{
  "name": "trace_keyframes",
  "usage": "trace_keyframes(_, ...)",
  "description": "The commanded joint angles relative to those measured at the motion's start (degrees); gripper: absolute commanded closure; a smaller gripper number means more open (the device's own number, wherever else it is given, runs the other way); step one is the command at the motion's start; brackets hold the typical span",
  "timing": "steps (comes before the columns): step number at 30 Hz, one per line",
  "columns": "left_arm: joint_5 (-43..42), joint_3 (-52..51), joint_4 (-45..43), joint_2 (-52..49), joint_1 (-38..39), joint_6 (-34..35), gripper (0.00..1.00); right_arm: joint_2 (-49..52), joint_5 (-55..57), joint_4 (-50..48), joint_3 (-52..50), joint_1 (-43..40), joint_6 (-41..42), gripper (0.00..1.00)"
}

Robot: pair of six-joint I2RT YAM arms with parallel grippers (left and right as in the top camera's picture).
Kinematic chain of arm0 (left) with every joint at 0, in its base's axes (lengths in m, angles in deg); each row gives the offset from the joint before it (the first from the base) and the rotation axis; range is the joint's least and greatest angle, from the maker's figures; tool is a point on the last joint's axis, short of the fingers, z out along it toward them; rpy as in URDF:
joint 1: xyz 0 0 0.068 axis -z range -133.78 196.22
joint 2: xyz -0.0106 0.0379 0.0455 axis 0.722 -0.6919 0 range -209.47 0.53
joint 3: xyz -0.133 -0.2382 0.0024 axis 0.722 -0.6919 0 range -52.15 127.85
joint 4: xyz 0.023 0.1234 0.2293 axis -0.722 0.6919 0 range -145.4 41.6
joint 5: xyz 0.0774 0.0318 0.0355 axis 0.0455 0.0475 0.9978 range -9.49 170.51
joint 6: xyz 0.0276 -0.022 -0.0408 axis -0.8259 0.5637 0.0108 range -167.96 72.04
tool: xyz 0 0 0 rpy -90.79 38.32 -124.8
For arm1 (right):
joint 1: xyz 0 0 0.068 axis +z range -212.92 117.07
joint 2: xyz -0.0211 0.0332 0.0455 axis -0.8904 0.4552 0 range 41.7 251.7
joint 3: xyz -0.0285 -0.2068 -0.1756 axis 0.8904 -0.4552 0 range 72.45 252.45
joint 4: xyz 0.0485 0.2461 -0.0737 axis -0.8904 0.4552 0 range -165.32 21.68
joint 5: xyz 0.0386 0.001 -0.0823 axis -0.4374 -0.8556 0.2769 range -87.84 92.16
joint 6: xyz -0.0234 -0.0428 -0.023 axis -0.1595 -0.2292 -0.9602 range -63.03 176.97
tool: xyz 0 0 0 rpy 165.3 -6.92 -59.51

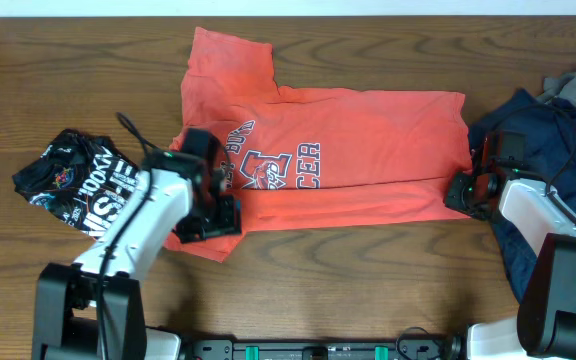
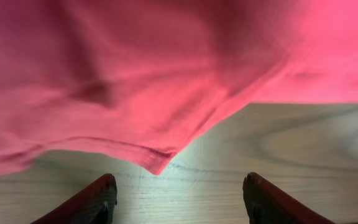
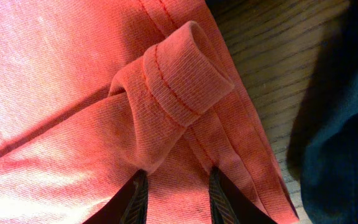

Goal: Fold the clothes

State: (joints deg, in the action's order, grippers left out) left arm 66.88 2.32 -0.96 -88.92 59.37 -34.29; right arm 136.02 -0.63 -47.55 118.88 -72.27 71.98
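The coral-red T-shirt [image 1: 368,140] with navy chest lettering lies spread across the middle of the table, its lower edge folded up. My left gripper [image 1: 213,215] hovers at the shirt's lower left corner. In the left wrist view this gripper [image 2: 179,199] is open over bare wood, and the shirt's [image 2: 135,74] pointed corner lies just ahead of its fingertips. My right gripper [image 1: 463,190] is at the shirt's right edge. In the right wrist view it [image 3: 176,193] is part open over the shirt's [image 3: 73,74] fabric, just behind a rolled bit of hem [image 3: 179,81].
A crumpled black garment with white lettering [image 1: 73,180] lies at the left. A navy garment [image 1: 548,150] is heaped at the right, close beside the right gripper, and shows at the right side of the right wrist view [image 3: 340,143]. Bare wooden table [image 1: 368,280] runs along the front.
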Motion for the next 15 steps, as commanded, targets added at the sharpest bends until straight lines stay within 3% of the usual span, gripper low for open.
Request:
trace_keyframes(1, 2.73, -3.54, -1.92, 0.31, 2.45, 0.59, 0.32, 0.94, 0.39, 0.07, -1.64, -0.46, 0.17, 0.68)
trace_keyframes(11, 3.23, -10.73, -12.33, 0.28, 6.08, 1.64, 0.33, 0.94, 0.39, 0.09, -1.64, -0.44, 0.17, 0.68)
trace_keyframes(13, 3.34, -11.98, -14.32, 0.28, 6.08, 1.64, 0.48, 0.94, 0.39, 0.2, -1.64, -0.44, 0.17, 0.68)
trace_keyframes(15, 4.48, -12.61, -15.21, 0.28, 6.08, 1.64, 0.73, 0.94, 0.39, 0.28, -1.64, -0.46, 0.17, 0.68)
